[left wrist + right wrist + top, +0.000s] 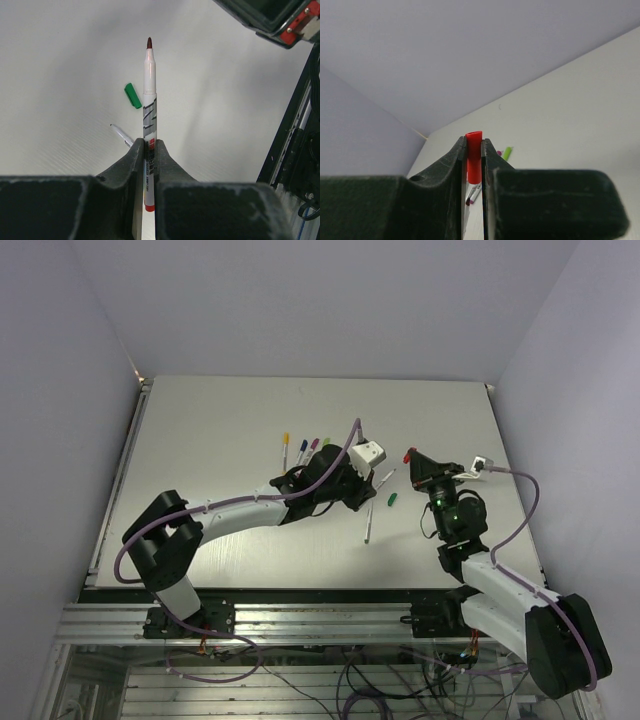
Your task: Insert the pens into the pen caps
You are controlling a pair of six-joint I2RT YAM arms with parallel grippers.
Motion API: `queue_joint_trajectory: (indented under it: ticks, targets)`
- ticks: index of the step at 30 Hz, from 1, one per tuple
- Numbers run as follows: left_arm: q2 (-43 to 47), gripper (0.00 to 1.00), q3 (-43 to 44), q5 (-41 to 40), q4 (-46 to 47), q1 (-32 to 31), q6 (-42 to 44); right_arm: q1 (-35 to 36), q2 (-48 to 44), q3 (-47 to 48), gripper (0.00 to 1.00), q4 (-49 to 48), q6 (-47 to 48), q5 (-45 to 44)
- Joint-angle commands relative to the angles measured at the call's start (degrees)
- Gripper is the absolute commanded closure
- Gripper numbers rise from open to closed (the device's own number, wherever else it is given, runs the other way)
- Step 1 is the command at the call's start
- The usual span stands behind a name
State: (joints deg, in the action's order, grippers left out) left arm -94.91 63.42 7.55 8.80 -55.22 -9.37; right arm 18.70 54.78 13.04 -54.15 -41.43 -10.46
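At the centre of the white table (220,420), the left hand (372,483) is closed fully onto a slim white-grey marker pen with a red rear end (150,100). Both fingers (131,165) press on the lower barrel. The dark red tip projects forward above the table, and the red end protrudes behind the fingers. The right hand (415,462) is also closed, clamping a short red plastic cap (474,162) between its fingers (459,160), with the cap's end standing slightly beyond the fingertips. In the top view, the pen tip and the red cap are near each other but apart.

Beneath the held pen, a short green plastic cap (133,95) lies flat on the table. Near it, toward the near edge, lies a second white-grey pen (368,525), loose; one end is hidden behind a finger in the left wrist view. Beyond the left forearm, four slim items with yellow, blue, magenta and green far ends (303,448) lie side by side in a row. Whether these are capped cannot be told.

Bare table surface extends from that row to the far edge, and from the right hand to the right edge. Pale walls (330,310) stand at the far, left and right edges.
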Motion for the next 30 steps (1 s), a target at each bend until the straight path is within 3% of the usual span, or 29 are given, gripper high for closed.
queue_joint_trajectory:
  ticks: [1,10,30]
  targets:
    - [-0.76,0.93,2.41,-0.82,1.99,0.05,0.71,-0.2,0.55,-2.63,1.0,-8.35,-3.6,0.41]
    - [-1.06,0.93,2.77,-0.49,1.87,0.09,0.59,-0.07,5.12,-5.57,1.0,-19.89,-5.8,1.67]
    - [0.41,0.93,2.21,0.92,3.52,0.0,0.34,0.03,7.17,-3.8,1.0,-17.04,-4.73,3.46]
